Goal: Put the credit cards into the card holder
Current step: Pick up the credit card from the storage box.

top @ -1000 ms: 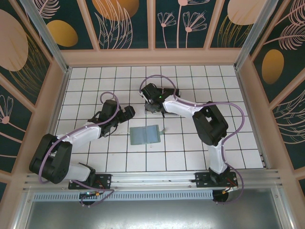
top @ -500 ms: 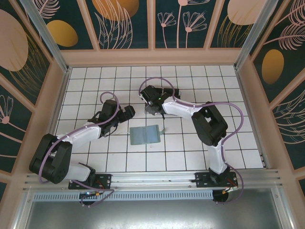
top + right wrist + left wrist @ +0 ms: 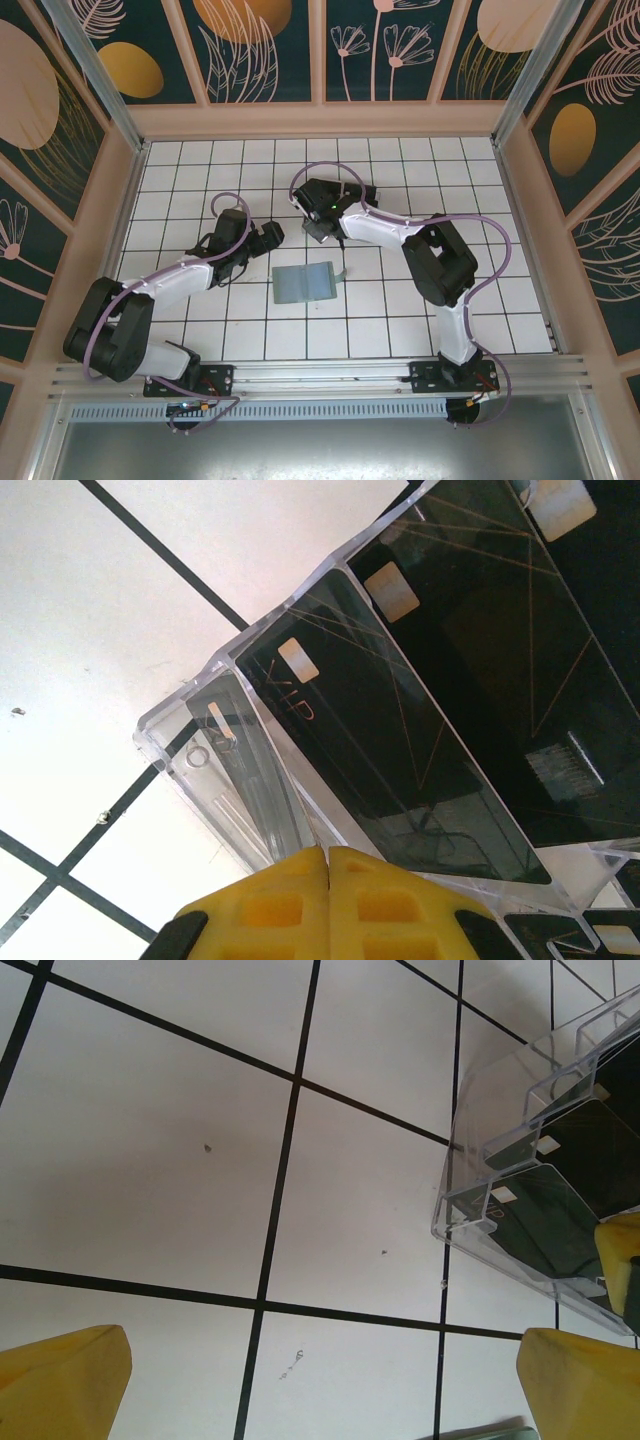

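Observation:
Black credit cards (image 3: 400, 730) stand in the slots of a clear plastic rack (image 3: 190, 745); the left wrist view shows them too (image 3: 560, 1220). My right gripper (image 3: 328, 858) is shut, its yellow tips pressed together at the rack's front slot. A thin pale edge runs out of the seam between them, and I cannot tell whether it is a card. The sage-green card holder (image 3: 305, 282) lies flat on the tiles, just nearer than the rack. My left gripper (image 3: 320, 1390) hovers wide open over bare tile left of the rack (image 3: 470, 1160), holding nothing.
The white tiled floor (image 3: 200, 160) is walled in by wooden panels (image 3: 320, 120) on three sides. The right arm (image 3: 440, 260) bends across the middle right. A sliver of the card holder (image 3: 490, 1433) shows by my left gripper's right finger (image 3: 580, 1380).
My right gripper has closed fully at the rack and shifted slightly left. The left arm and the card holder have not moved.

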